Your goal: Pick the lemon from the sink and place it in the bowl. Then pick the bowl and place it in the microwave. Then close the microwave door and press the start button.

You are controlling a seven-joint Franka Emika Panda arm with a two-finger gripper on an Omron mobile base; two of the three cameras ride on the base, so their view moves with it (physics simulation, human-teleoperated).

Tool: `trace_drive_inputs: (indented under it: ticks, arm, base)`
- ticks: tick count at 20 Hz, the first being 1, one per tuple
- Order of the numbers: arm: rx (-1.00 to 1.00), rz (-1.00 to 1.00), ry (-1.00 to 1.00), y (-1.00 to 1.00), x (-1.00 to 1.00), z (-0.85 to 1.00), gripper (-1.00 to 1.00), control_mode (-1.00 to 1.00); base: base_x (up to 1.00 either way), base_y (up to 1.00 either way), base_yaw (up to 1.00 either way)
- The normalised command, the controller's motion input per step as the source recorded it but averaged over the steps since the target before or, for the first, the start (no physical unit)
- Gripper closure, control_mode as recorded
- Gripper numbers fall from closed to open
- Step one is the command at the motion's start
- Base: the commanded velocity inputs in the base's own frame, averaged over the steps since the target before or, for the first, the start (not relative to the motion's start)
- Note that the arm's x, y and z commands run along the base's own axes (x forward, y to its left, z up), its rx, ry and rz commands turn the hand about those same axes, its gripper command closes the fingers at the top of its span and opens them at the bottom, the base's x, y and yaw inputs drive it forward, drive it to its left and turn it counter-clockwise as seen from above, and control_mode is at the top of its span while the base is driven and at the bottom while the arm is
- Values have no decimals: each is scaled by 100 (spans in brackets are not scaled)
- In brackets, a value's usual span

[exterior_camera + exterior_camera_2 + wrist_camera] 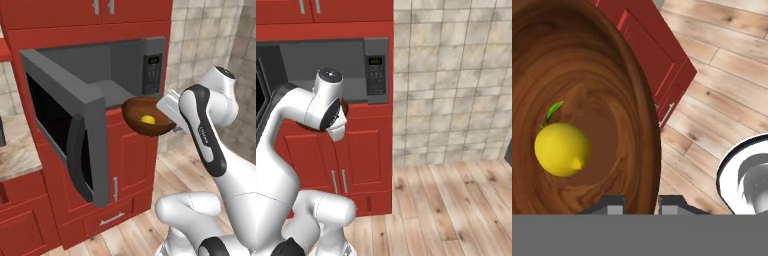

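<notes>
The dark reddish-brown bowl (141,109) hangs in the air just in front of the open microwave (120,62), level with its floor. The yellow lemon (148,119) lies inside the bowl. My gripper (167,107) is shut on the bowl's right rim. In the hand view the gripper (643,204) has one fingertip inside the rim and one outside, with the bowl (587,75) and the lemon (562,149) close up. The microwave door (65,125) is swung wide open to the left. The sink is out of view.
The dark keypad panel (152,67) sits at the microwave's right end, also the keypad (376,74) in the right base view. Red cabinets (125,165) run below and above. A stone counter (17,150) lies at the left. Wooden floor (456,210) spreads right, beneath a tiled wall (456,75).
</notes>
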Motion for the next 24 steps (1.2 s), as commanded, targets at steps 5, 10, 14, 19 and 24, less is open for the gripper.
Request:
trace_drive_inputs:
  ticks: [5, 10, 14, 19, 24]
  arm:
    - [0, 0, 0, 0, 0, 0, 100, 100]
    - [0, 0, 0, 0, 0, 0, 100, 100]
    - [0, 0, 0, 0, 0, 0, 100, 100]
    - [0, 0, 0, 0, 0, 0, 100, 100]
    - [0, 0, 0, 0, 0, 0, 100, 100]
  base:
    - [62, -16, 30]
    - [51, -13, 29]
    - [50, -27, 29]
    - [45, -20, 21]
    - [16, -37, 7]
